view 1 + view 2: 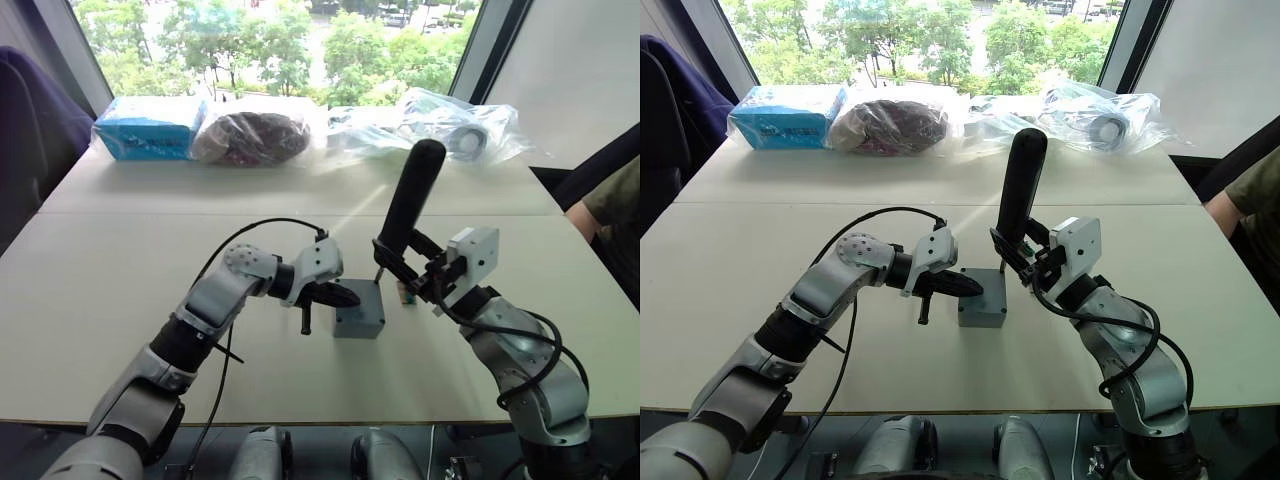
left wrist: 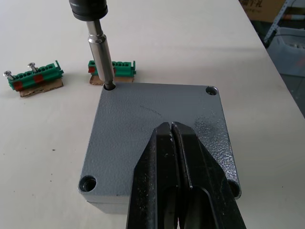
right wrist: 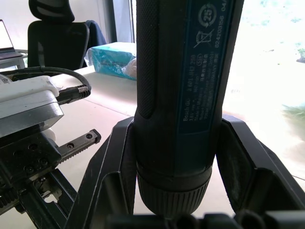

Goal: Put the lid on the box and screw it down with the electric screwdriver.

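- The lid (image 2: 157, 124) is sitting on the box (image 1: 358, 322) at the middle of the counter (image 1: 120, 270).
- The left end effector (image 2: 172, 143), fingers pressed together, is resting its tips on the lid.
- The right end effector (image 1: 405, 265) is gripping the electric screwdriver (image 1: 410, 195) nearly upright, its bit (image 2: 101, 52) standing in a corner screw hole.
- Two green terminal blocks (image 2: 34, 78) are lying in the upper left of the left wrist view.

R fingers (image 1: 408, 268) gripping screwdriver (image 1: 411, 195), bit on box (image 1: 360, 312)

screwdriver (image 2: 91, 28) top cut off, box (image 2: 102, 205) mostly hidden under lid (image 2: 143, 119)
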